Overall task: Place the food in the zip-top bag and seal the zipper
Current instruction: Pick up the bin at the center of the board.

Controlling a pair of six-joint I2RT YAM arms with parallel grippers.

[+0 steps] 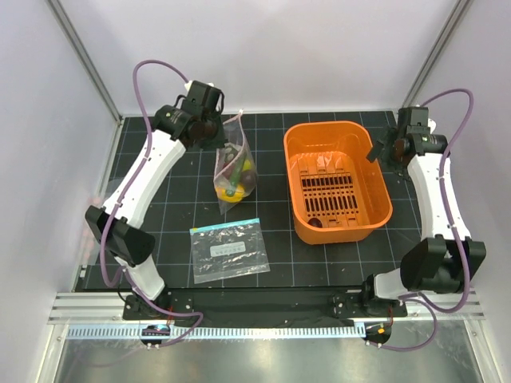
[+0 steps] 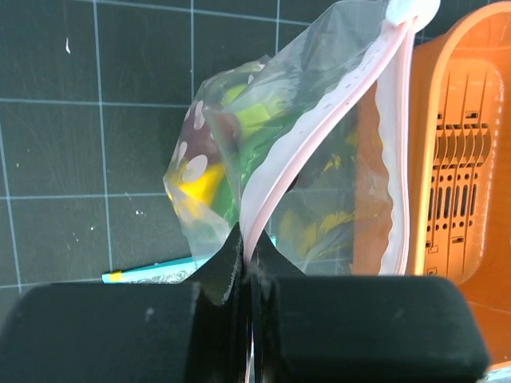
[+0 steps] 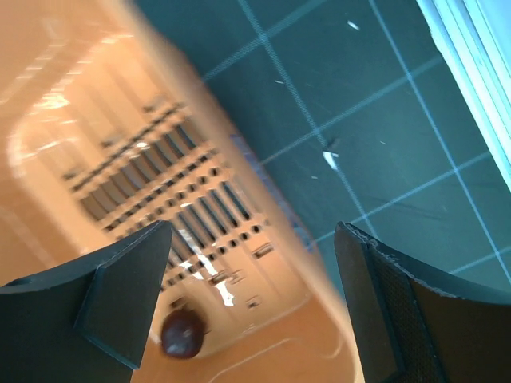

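Note:
My left gripper (image 1: 214, 132) is shut on the pink zipper (image 2: 319, 132) of the clear zip-top bag (image 1: 234, 166), which hangs from it above the mat. Its mouth gapes wide in the left wrist view. Inside the bag lie food pieces: a yellow pepper (image 2: 200, 183) and a green fruit (image 2: 255, 116). One dark maroon piece (image 3: 182, 333) sits on the floor of the orange basket (image 1: 382, 209), near its front wall. My right gripper (image 1: 382, 148) hangs open over the basket's far right rim, with nothing between its fingers.
A second clear bag (image 1: 229, 249) with a teal strip and white label lies flat on the mat in front of the held bag. The orange basket (image 2: 463, 159) stands just right of the hanging bag. White enclosure walls border the black grid mat (image 1: 184, 199).

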